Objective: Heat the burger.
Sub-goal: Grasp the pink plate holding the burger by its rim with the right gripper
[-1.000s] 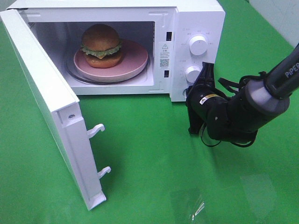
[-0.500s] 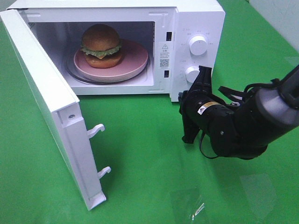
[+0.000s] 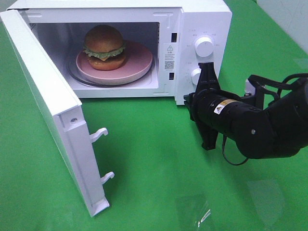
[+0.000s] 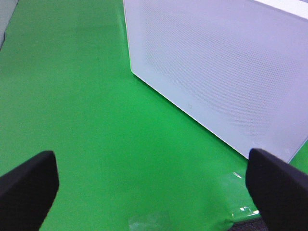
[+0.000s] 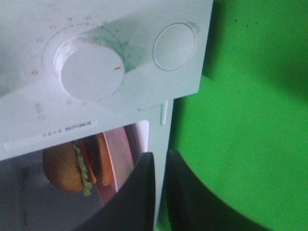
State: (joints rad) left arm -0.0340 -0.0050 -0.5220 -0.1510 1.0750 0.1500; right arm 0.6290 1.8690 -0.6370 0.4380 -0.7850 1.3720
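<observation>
The burger [image 3: 104,47] sits on a pink plate [image 3: 139,60] inside the open white microwave [image 3: 202,19]. Its bun and lettuce also show in the right wrist view as the burger [image 5: 72,166] on the plate [image 5: 120,154]. My right gripper [image 3: 192,103] hangs just in front of the microwave's lower right corner, below the dials. Its fingers [image 5: 139,192] lie almost together and hold nothing; the gripper [image 5: 160,156] points at the edge of the cavity. The left gripper [image 4: 154,192] is wide open and empty, low over the green mat beside the door [image 4: 216,72].
The microwave door [image 3: 43,96] swings far out to the left, its latch hooks [image 3: 98,134] sticking out. Two dials face front: the upper dial [image 3: 204,46] and the lower dial [image 3: 196,74], partly hidden by my gripper. Green mat [image 3: 154,183] lies all around.
The right forearm has swung lower and to the right, and the gripper has turned a little. It stays by the microwave's front right corner. Burger, plate and door have not moved.
</observation>
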